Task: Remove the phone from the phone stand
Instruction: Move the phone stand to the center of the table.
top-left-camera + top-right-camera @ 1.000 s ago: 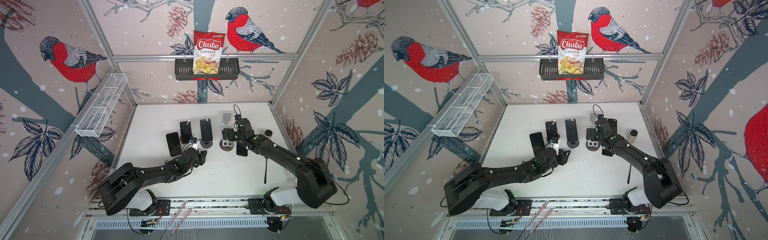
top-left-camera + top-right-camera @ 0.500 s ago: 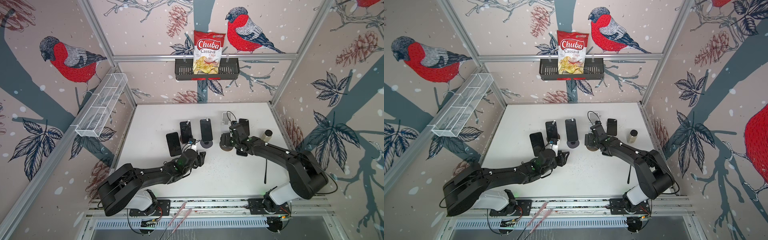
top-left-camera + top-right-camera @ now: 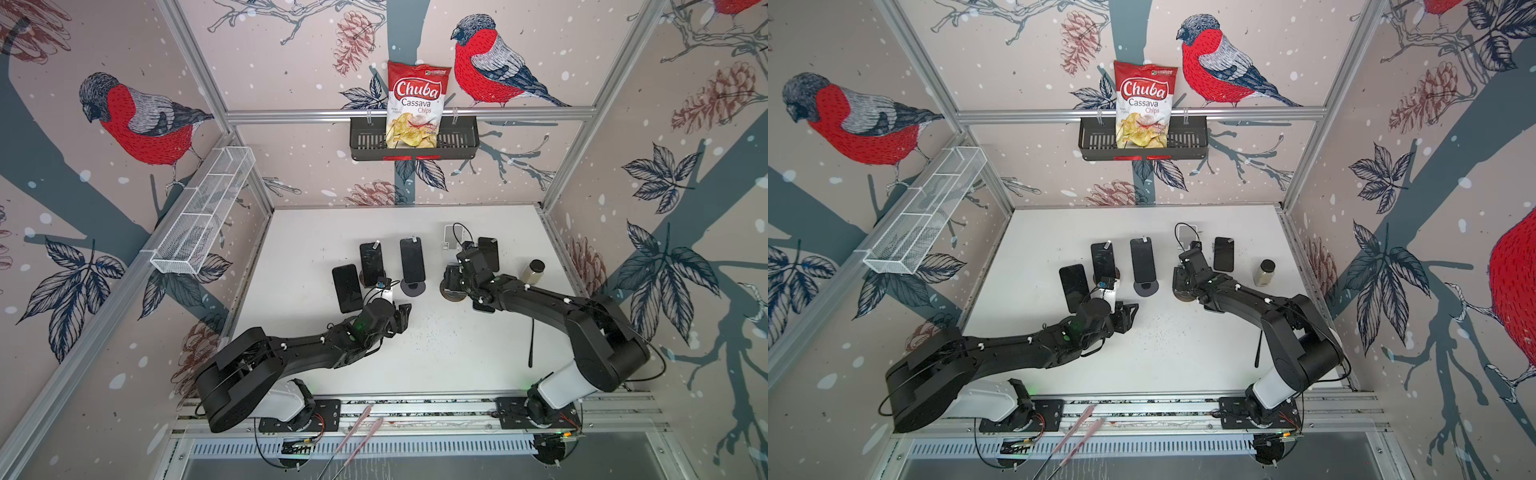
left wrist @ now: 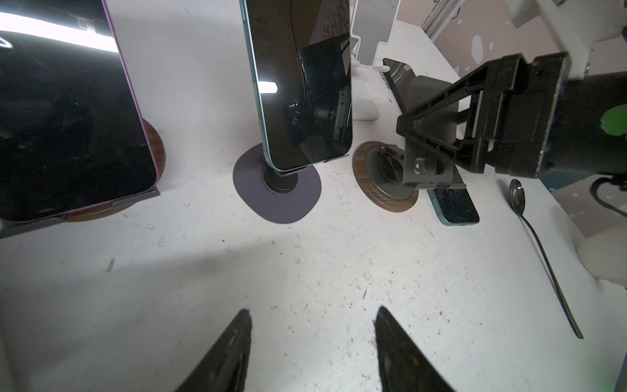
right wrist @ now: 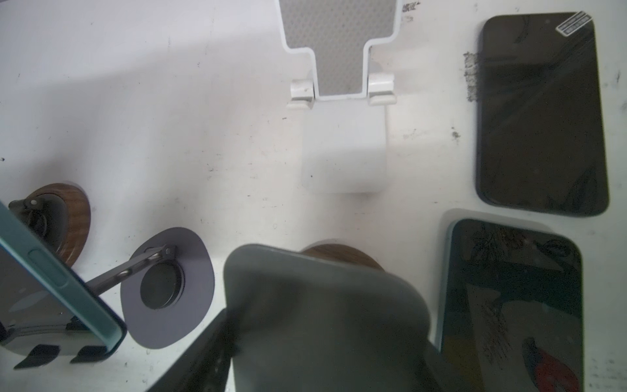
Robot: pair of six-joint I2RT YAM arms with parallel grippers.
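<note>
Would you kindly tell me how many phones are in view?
5. Leftmost phone; second phone and middle phone, both propped up; black phone flat at the back; teal phone flat, partly under the right arm. The arms may hide more.

Chip bag in wall basket: "Chuba", "Cassava Chips". Smaller print on bag too small to read.

Right gripper has moved lower, and a dark phone now lies flat in plain view beside the white stand. The gripper has come down over the wood-based stand, fingers drawn in around its grey plate; a firm grip cannot be confirmed.
</note>
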